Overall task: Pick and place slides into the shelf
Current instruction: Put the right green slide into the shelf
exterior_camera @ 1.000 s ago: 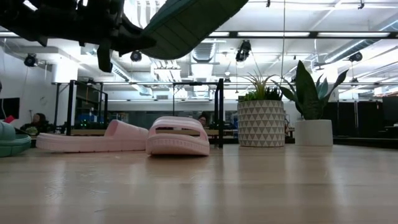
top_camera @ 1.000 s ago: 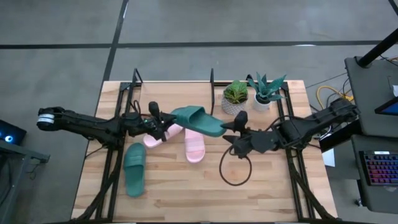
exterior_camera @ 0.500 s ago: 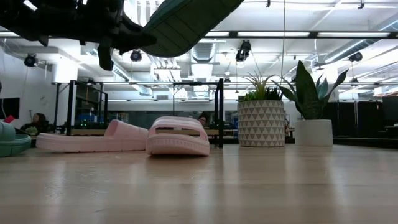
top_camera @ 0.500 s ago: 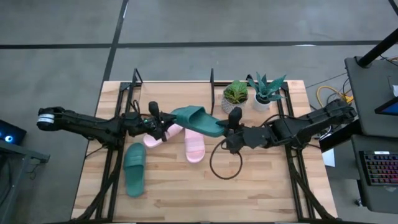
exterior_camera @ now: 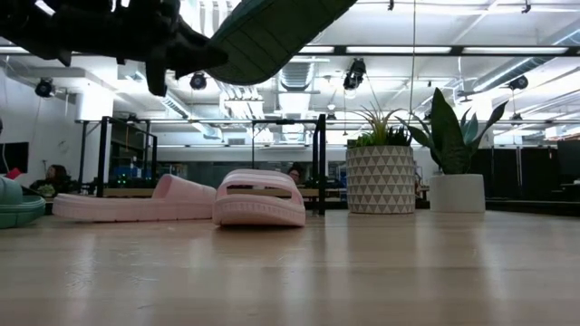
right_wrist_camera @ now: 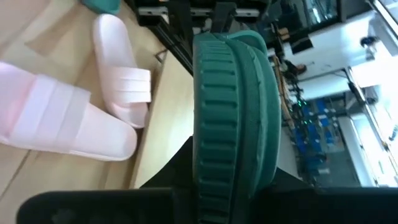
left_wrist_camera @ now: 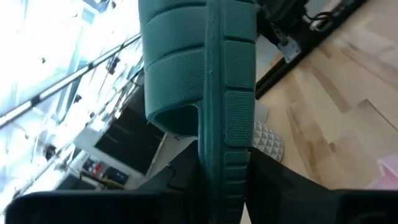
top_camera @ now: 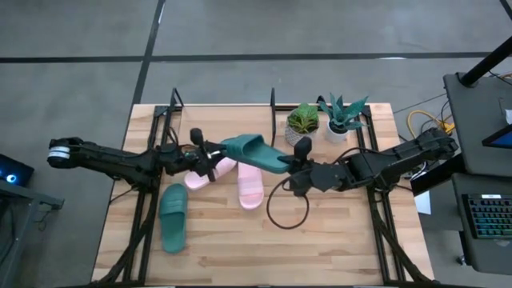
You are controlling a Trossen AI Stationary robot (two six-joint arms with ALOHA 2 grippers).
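Lifted teal slide [top_camera: 254, 153] above table centre, clamped at its 9 o'clock end by left gripper [top_camera: 210, 154], at 3 o'clock by right gripper [top_camera: 294, 166]. No readable writing or brand anywhere. Shelf [top_camera: 272, 102] at 12 o'clock.

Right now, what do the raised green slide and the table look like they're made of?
Green slide: likely matte rubber or foam, judging by its moulded ridged tread and lack of shine. Table: light wood planks with visible grain and seams, apparently smooth.
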